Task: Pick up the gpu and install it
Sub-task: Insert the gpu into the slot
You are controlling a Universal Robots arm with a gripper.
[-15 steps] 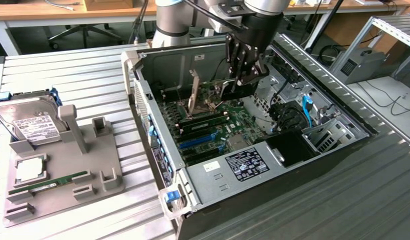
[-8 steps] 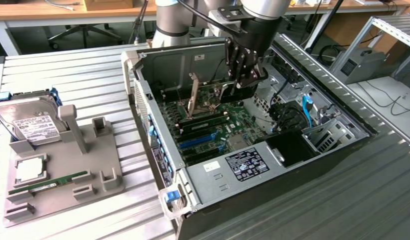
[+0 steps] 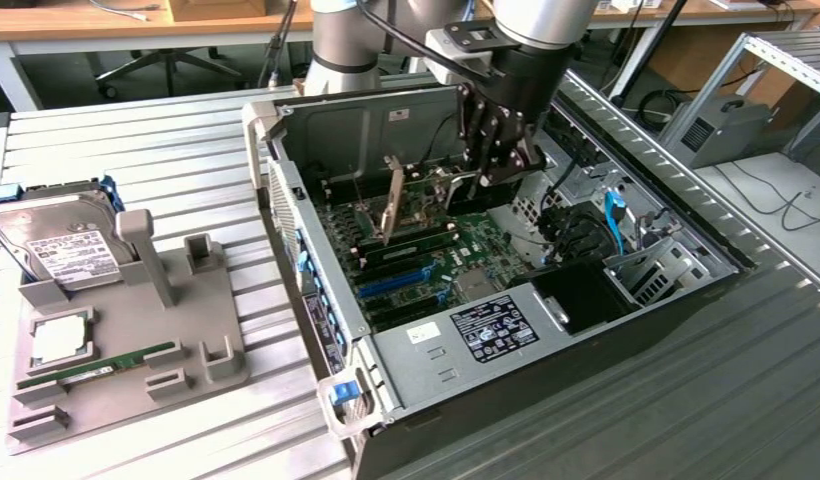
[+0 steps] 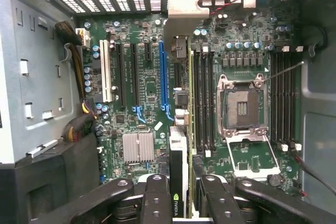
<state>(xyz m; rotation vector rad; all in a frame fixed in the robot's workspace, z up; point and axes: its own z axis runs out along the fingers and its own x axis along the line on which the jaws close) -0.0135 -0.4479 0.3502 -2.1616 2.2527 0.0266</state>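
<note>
The gpu (image 4: 178, 150) is seen edge-on in the wrist view, a thin black card with a green logo near the fingers (image 4: 157, 198) and its silvery bracket (image 4: 181, 3) at the far end. My gripper (image 4: 181, 205) is shut on it. It runs parallel to the long blue slot (image 4: 164, 77) and just beside it. In the exterior view my gripper (image 3: 497, 165) reaches down into the open computer case (image 3: 283, 190). There the gpu (image 3: 430, 205) stands upright over the motherboard (image 3: 437, 265), its tan bracket (image 3: 394, 205) toward the case's rear wall. I cannot tell whether its edge touches a slot.
Left of the case in the exterior view, a grey fixture tray (image 3: 183, 330) holds a silver hard drive (image 3: 63, 245), a processor chip (image 3: 59, 340) and a green RAM stick (image 3: 97, 368). Inside the case are the empty processor socket (image 4: 241, 103), memory slots, a heatsink (image 4: 138, 146) and cable bundles (image 4: 79, 124).
</note>
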